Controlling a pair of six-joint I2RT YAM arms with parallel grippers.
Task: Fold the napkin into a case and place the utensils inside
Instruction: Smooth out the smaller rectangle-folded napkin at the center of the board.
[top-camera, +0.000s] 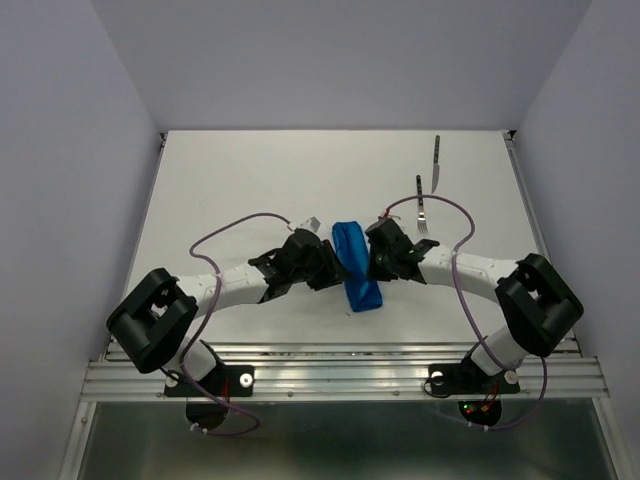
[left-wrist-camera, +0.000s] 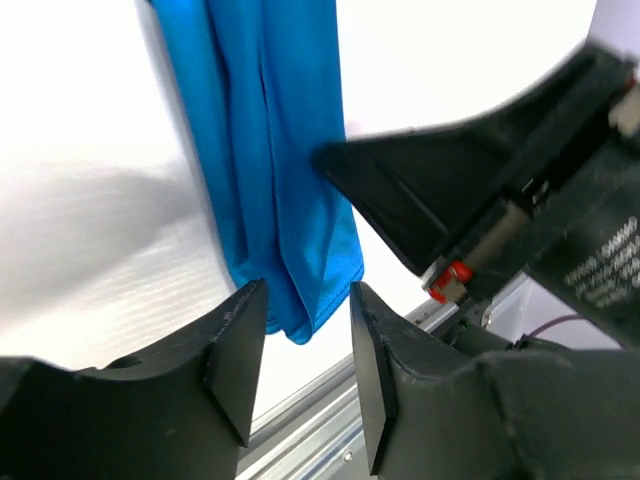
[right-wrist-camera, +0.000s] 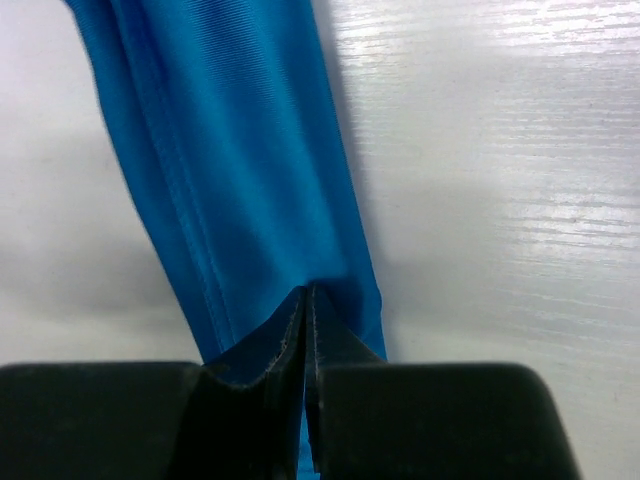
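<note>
The napkin (top-camera: 357, 268) is plain royal blue, the table (top-camera: 230, 180) white.

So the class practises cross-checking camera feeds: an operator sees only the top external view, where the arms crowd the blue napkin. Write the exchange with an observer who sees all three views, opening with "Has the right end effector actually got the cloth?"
Observer: Yes. The right wrist view shows the right end effector shut on the napkin, with cloth pinched between its jaws.
Operator: And the left one?
Observer: The left end effector is open. The napkin's end lies beyond its fingers, unclamped.
Operator: Is the cloth smooth?
Observer: No. The left wrist view shows a lengthwise crease running down it.
</note>
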